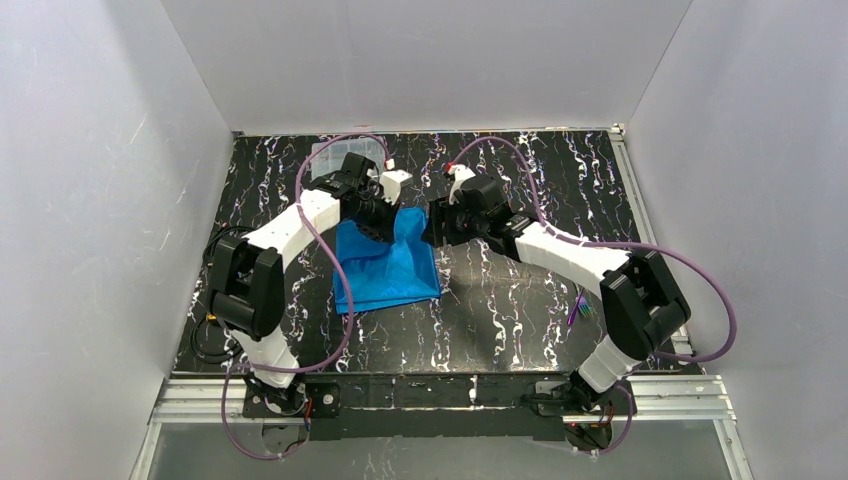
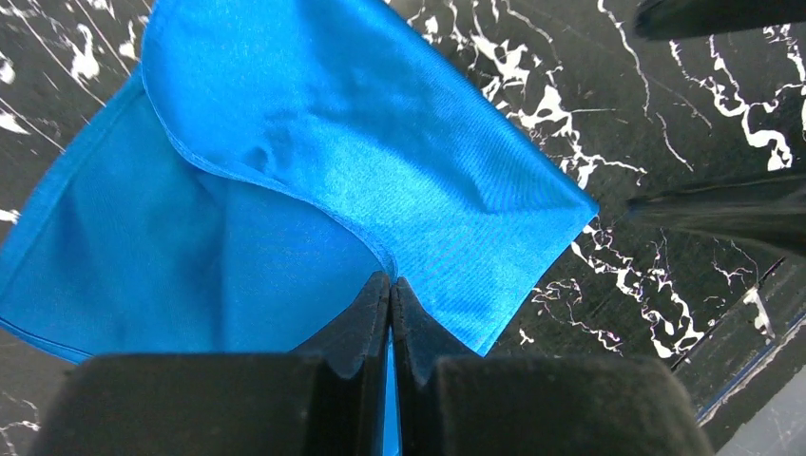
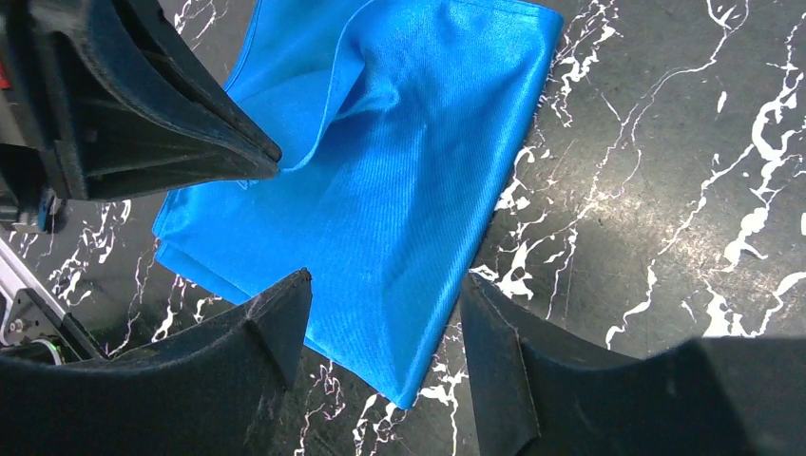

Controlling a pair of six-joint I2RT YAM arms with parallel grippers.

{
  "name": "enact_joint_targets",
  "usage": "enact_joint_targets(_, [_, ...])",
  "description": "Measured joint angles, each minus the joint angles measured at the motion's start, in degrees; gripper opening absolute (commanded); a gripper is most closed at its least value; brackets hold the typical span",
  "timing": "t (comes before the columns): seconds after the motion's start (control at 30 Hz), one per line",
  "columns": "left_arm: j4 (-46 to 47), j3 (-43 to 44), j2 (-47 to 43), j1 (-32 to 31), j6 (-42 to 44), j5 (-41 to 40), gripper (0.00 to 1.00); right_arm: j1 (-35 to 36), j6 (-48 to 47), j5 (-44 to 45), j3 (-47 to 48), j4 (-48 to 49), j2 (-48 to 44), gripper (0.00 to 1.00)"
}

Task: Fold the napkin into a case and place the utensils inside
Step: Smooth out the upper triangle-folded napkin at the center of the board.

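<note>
The bright blue napkin lies folded on the black marbled table, its far edge lifted. My left gripper is shut on a hemmed edge of the napkin, and the pinched layer curls upward. In the right wrist view the left gripper holds that raised fold. My right gripper is open, its jaws standing either side of a near corner of the napkin without touching it. The utensils, small purple and green pieces, lie on the table beside the right arm. No finished case shows.
A clear plastic box sits at the back, behind the left wrist. Purple cables loop over both arms. White walls close in the table on three sides. The right gripper's fingers show at the right edge of the left wrist view.
</note>
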Motion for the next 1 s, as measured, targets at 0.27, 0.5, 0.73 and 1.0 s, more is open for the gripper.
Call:
enact_joint_targets(0.27, [0.6, -2.0, 1.0, 0.4, -3.8, 4.0, 0.00, -1.9, 1.0, 0.5, -1.5, -0.7, -0.7, 0.66])
enact_joint_targets(0.5, [3.0, -4.3, 1.5, -0.9, -7.5, 8.6, 0.00, -4.3, 2.4, 2.5, -3.3, -2.4, -0.7, 0.66])
enact_joint_targets(0.73, [5.4, -4.8, 3.2, -2.1, -9.6, 10.5, 0.00, -4.5, 3.0, 3.3, -4.2, -3.1, -0.8, 0.66])
enact_joint_targets(1.0, [6.9, -5.4, 4.6, -4.8, -10.5, 10.8, 0.00, -4.5, 3.3, 3.4, -4.3, -3.1, -0.8, 0.66])
